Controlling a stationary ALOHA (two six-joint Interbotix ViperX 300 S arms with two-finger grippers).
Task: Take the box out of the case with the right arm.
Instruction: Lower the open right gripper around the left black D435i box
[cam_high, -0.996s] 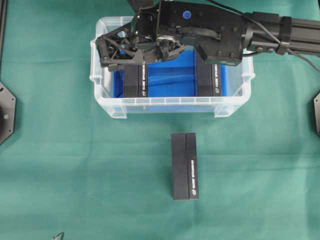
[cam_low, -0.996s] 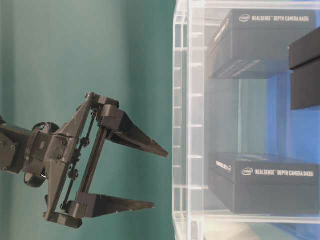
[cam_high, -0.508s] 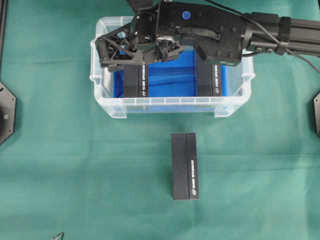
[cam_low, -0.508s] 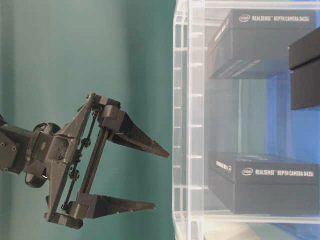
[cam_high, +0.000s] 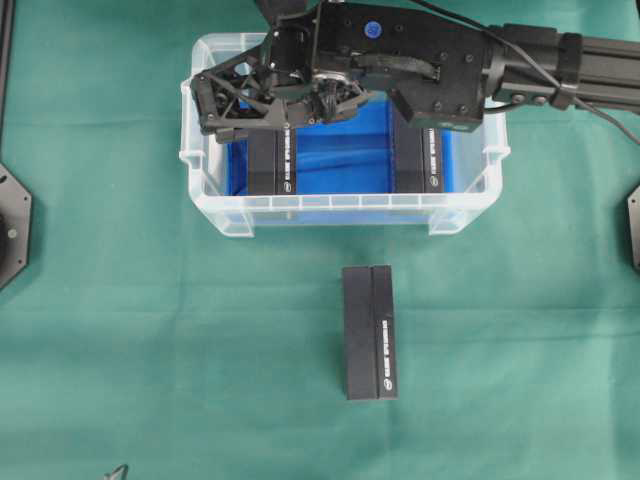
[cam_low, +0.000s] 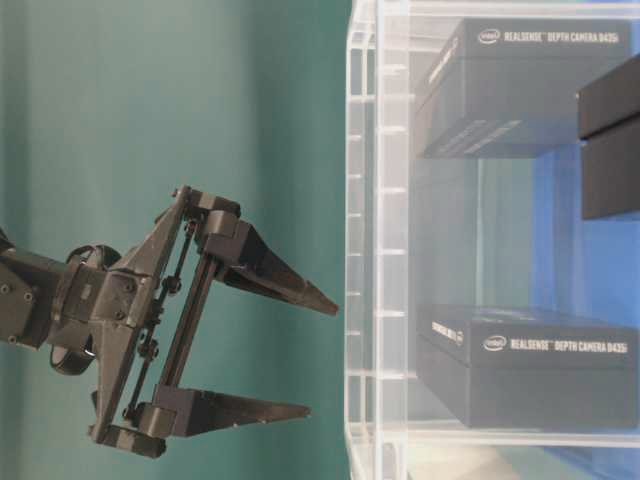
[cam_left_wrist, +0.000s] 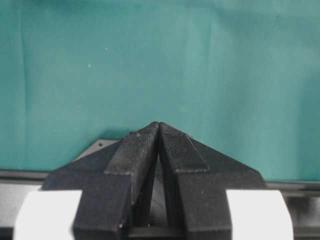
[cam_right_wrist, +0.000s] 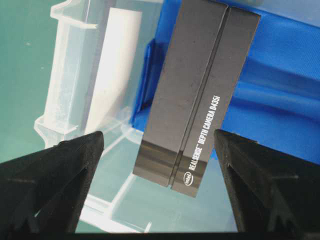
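Overhead, I see my right gripper (cam_high: 213, 103) spread wide above the left box (cam_high: 273, 160) inside the case (cam_high: 340, 212); my left gripper (cam_left_wrist: 158, 131) is closed.

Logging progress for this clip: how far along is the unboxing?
One box already lies on the cloth outside the case. The right gripper, open and empty, hovers above the left box in the case. Grasping and lifting remain; another box also sits inside.
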